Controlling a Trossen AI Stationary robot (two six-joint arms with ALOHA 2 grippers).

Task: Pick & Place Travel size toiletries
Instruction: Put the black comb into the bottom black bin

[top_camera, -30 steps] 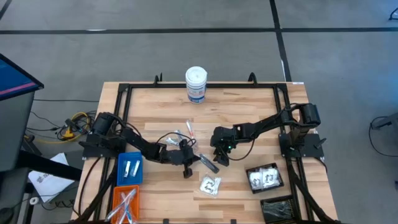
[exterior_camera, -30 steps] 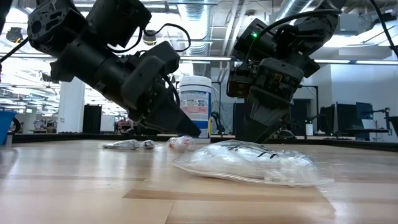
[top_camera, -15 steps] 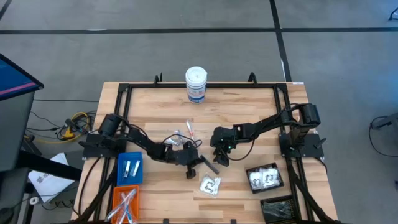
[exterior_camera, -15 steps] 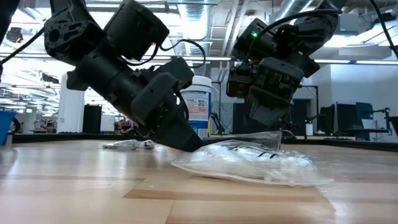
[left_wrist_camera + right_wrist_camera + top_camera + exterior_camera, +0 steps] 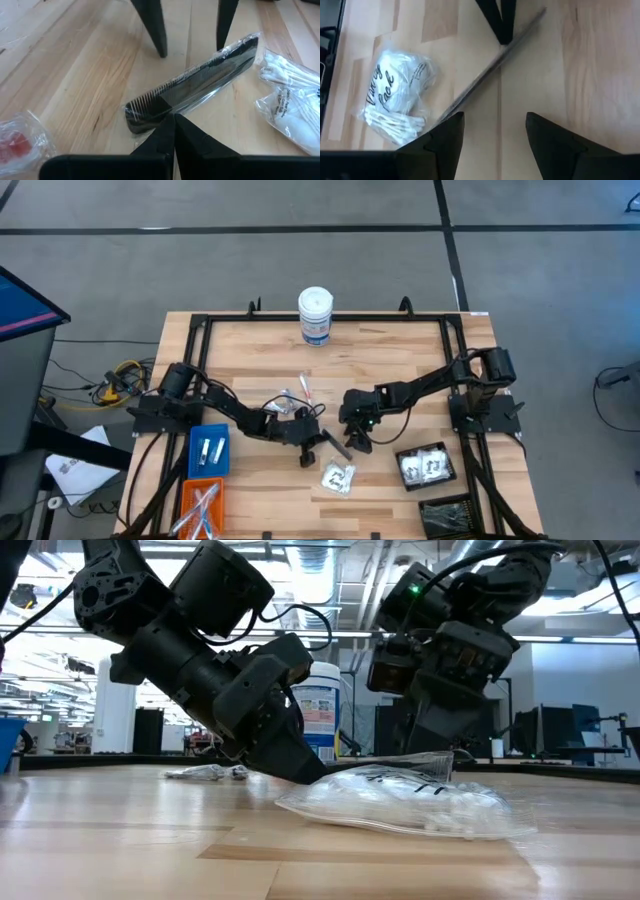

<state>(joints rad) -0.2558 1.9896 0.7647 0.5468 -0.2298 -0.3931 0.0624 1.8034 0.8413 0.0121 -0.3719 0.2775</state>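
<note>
A black comb in a clear sleeve (image 5: pixel 338 444) is held in my left gripper over the table's middle, flat in the left wrist view (image 5: pixel 200 80) and a thin line in the right wrist view (image 5: pixel 485 80). My left gripper (image 5: pixel 322 440) (image 5: pixel 173 119) is shut, its tips at the comb. My right gripper (image 5: pixel 357 442) (image 5: pixel 494 116) is open and stands on the comb's other side (image 5: pixel 190 47) without touching it. A clear packet of white swabs (image 5: pixel 337 477) (image 5: pixel 400 802) (image 5: pixel 292 95) lies toward the near edge. Further small packets (image 5: pixel 290 400) lie toward the far side. My left gripper's shut fingertips (image 5: pixel 170 125) meet the comb's long edge (image 5: pixel 165 107) near its end, slanting down from the table's left side. The fingers stand across the comb. The comb is held between them.
A blue bin (image 5: pixel 208 452) holding small tubes and an orange bin (image 5: pixel 200 505) sit near the left arm's base. Black bins (image 5: pixel 425 465) (image 5: pixel 445 515) sit at the near right. The tall white canister (image 5: pixel 315 315) stands at the far edge. A packet with a red item (image 5: pixel 20 145) lies by the left gripper.
My left gripper has lowered the comb, then held still. My right gripper has shifted slightly toward the near edge.
</note>
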